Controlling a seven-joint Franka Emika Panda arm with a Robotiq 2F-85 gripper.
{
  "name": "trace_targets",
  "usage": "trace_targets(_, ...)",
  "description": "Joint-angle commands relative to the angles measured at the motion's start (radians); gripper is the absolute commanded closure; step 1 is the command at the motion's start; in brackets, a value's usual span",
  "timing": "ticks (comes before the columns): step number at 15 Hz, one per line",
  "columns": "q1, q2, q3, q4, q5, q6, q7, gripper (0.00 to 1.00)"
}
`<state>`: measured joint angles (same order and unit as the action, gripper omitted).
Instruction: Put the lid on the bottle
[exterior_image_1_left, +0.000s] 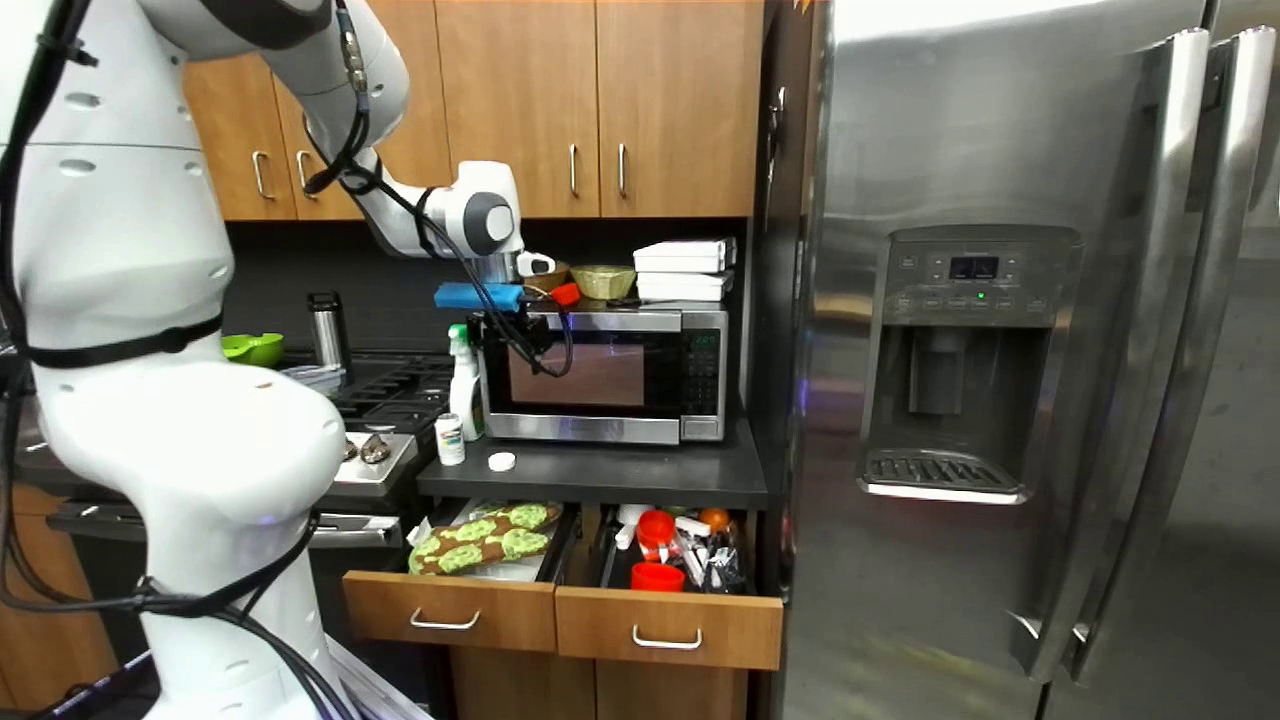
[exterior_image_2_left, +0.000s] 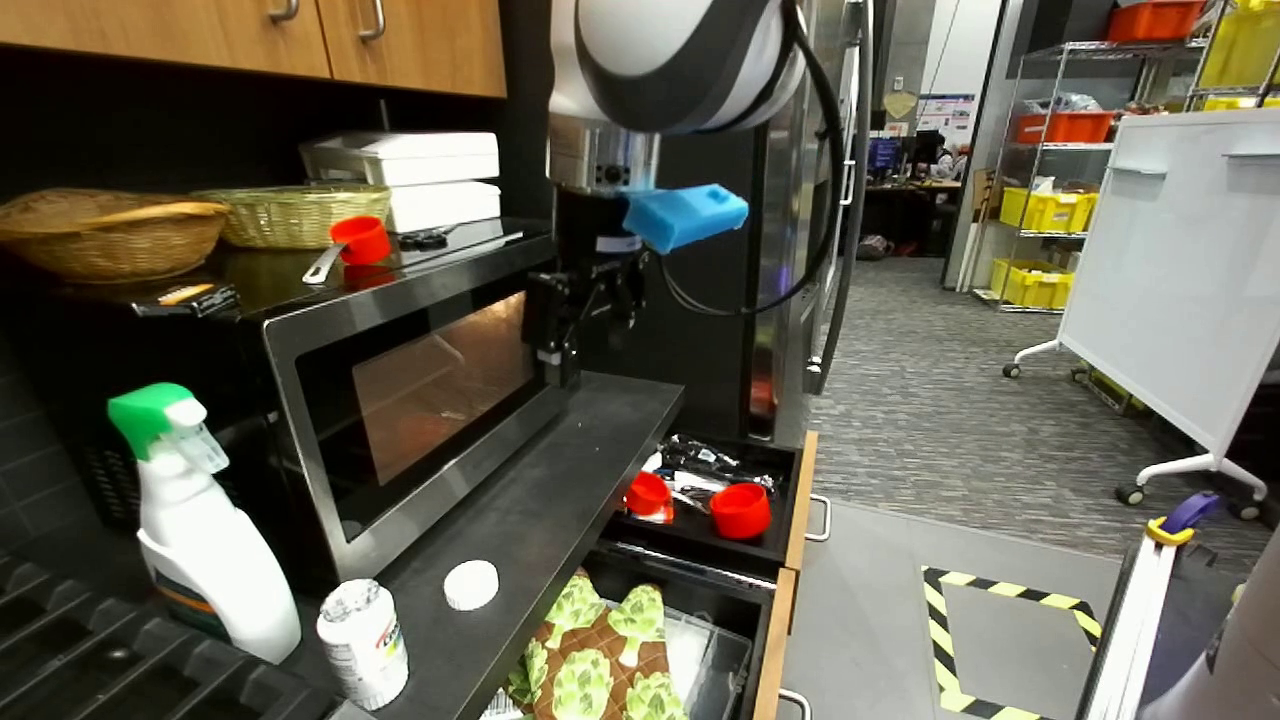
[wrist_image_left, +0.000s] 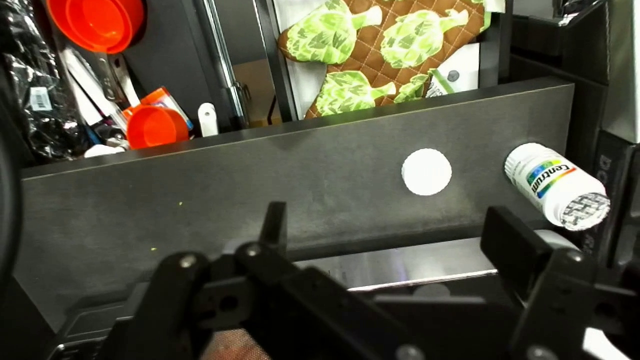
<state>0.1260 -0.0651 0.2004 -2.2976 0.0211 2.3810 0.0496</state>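
Observation:
The bottle is a small white bottle (exterior_image_1_left: 450, 441) with a coloured label, standing upright on the dark counter beside the stove. Its uncapped top shows a grey-patterned surface. It also shows in an exterior view (exterior_image_2_left: 363, 645) and in the wrist view (wrist_image_left: 555, 185). The lid is a round white cap (exterior_image_1_left: 502, 461) lying flat on the counter near the bottle, apart from it; it also shows in an exterior view (exterior_image_2_left: 471, 585) and in the wrist view (wrist_image_left: 426, 171). My gripper (wrist_image_left: 390, 222) is open and empty, raised in front of the microwave, above the counter.
A steel microwave (exterior_image_1_left: 600, 429) stands behind the counter (exterior_image_1_left: 620, 475), with baskets, white boxes and a red cup on top. A white spray bottle with a green head (exterior_image_2_left: 215, 550) stands beside it. Two open drawers (exterior_image_1_left: 450, 612) jut out below, holding a patterned mitt and red cups.

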Motion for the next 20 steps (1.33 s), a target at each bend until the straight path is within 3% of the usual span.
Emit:
trace_targets(1,0.021,0.1,-0.009,0.067,-0.002,0.034,-0.036,0.0)
trace_targets(12,0.071,0.358,-0.035,0.232,-0.163,0.115,0.051,0.0)
trace_targets(20,0.139,0.482,-0.054,0.335,-0.156,0.088,0.162,0.0)
